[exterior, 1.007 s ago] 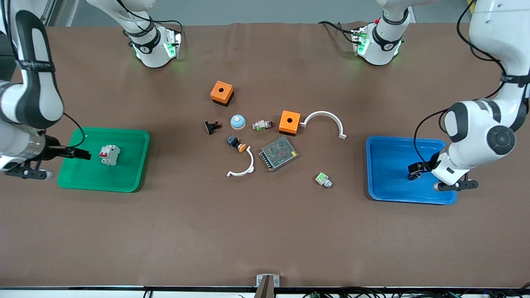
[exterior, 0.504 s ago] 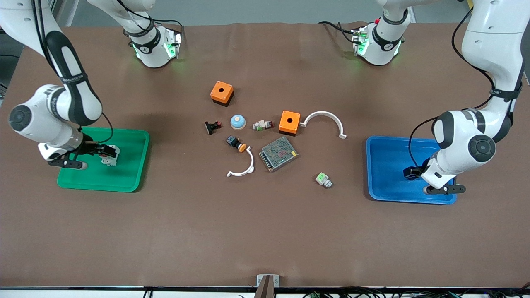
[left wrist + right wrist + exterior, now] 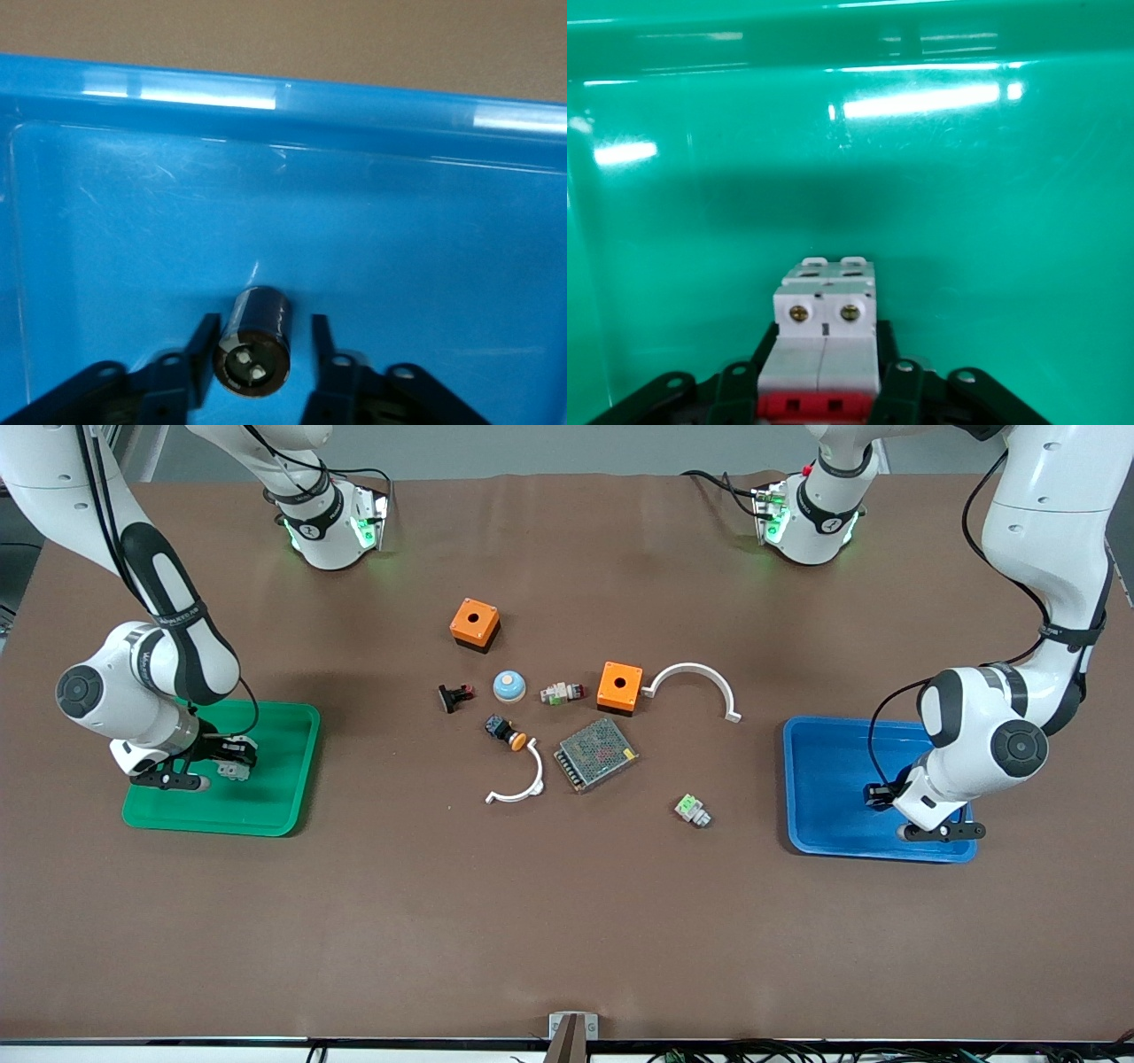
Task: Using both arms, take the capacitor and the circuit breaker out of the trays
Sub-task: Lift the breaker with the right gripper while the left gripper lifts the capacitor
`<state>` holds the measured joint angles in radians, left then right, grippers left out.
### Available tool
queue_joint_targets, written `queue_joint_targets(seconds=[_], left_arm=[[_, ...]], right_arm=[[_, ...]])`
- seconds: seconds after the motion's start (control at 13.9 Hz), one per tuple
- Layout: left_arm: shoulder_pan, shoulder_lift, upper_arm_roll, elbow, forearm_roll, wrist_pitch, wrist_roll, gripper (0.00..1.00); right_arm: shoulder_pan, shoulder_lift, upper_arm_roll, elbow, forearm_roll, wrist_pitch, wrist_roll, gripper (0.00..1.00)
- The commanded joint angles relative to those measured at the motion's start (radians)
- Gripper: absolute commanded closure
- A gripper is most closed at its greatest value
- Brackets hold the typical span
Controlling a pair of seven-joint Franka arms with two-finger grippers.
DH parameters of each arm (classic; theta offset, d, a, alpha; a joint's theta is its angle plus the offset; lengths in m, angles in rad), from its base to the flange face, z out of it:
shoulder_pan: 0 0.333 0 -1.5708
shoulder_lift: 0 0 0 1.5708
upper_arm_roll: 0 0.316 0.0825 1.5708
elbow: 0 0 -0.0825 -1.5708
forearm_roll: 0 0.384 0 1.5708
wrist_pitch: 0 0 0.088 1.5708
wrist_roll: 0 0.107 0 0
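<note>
The breaker (image 3: 825, 328), white-grey with a red lever, sits in the green tray (image 3: 266, 797) at the right arm's end of the table. My right gripper (image 3: 232, 755) is low in the tray and open, with a finger close on each side of the breaker (image 3: 239, 769); the right wrist view shows it there too (image 3: 826, 376). The capacitor (image 3: 255, 341), a stubby black cylinder, lies in the blue tray (image 3: 833, 779). My left gripper (image 3: 263, 359) is open around it, with a gap on one side. In the front view my left gripper (image 3: 877, 795) hides the capacitor.
Loose parts lie mid-table: two orange boxes (image 3: 475, 623) (image 3: 619, 685), a metal mesh box (image 3: 595, 754), two white curved pieces (image 3: 695, 682) (image 3: 518, 784), a black pushbutton with an orange cap (image 3: 505, 732), a blue-topped button (image 3: 508, 685) and a small green-and-white block (image 3: 692, 810).
My right gripper moved from the tray's outer edge in to the breaker and now straddles it. My left arm shifted slightly toward the table's middle and lowered over the capacitor.
</note>
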<state>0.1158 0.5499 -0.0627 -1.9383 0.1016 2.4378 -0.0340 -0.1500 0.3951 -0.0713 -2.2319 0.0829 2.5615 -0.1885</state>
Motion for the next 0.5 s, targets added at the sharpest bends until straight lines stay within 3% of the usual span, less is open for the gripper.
queue_joint_targets(seconds=[0.0,0.14,0.43], left_arm=[[0.002,0.005,-0.002,0.009,0.023,0.007,0.005,0.86],[0.002,-0.008,-0.003,0.009,0.023,0.004,0.008,0.99],[-0.001,-0.100,-0.037,0.006,0.020,-0.090,0.002,1.00]], right_arm=[[0.013,-0.059,0.011,0.047,0.021,-0.149,-0.002,0.99],[0.081,-0.085,0.013,0.141,0.021,-0.303,0.110,0.99],[0.323,-0.081,0.013,0.221,0.021,-0.350,0.444,0.99]])
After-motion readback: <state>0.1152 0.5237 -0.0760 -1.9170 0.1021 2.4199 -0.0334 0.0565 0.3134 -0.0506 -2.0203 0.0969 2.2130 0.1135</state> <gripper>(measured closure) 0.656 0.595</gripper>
